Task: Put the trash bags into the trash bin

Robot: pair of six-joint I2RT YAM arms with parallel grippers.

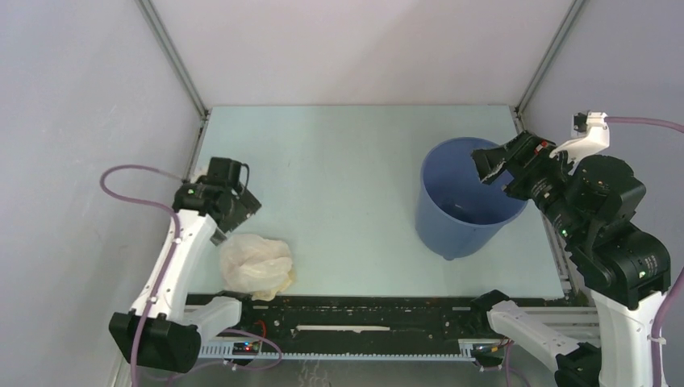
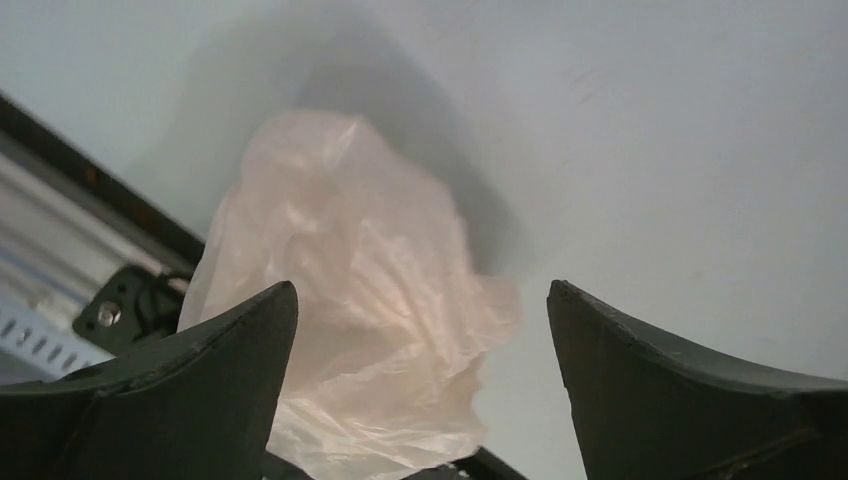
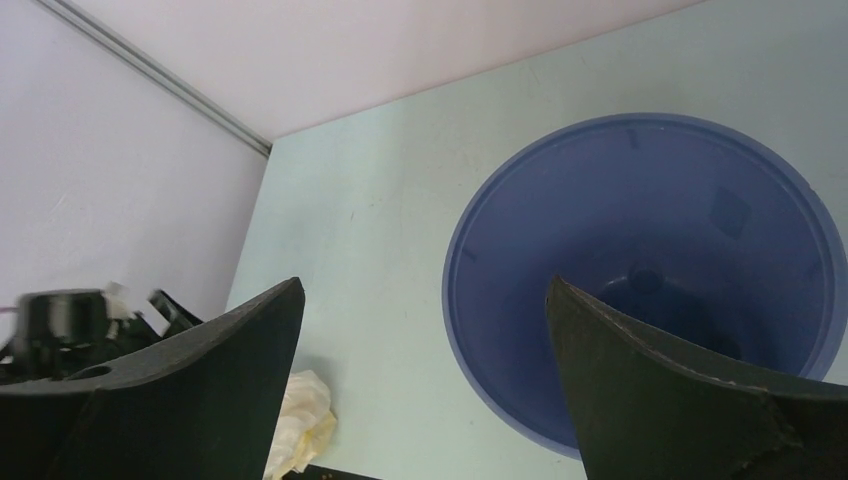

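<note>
Bag: we see the trash bag (image 1: 256,264) crumpled at the table's (image 1: 347,161) near-left corner.
Bin: trash bin (image 1: 452,230) upright by the right edge.
Jaws: left gripper (image 2: 421,285) and right gripper (image 3: 425,281) both apart.

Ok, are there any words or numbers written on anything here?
None can be read anywhere.
The bin has a small square mark on its inner wall, too faint to read.
The bag is plain, with no print showing.
</note>
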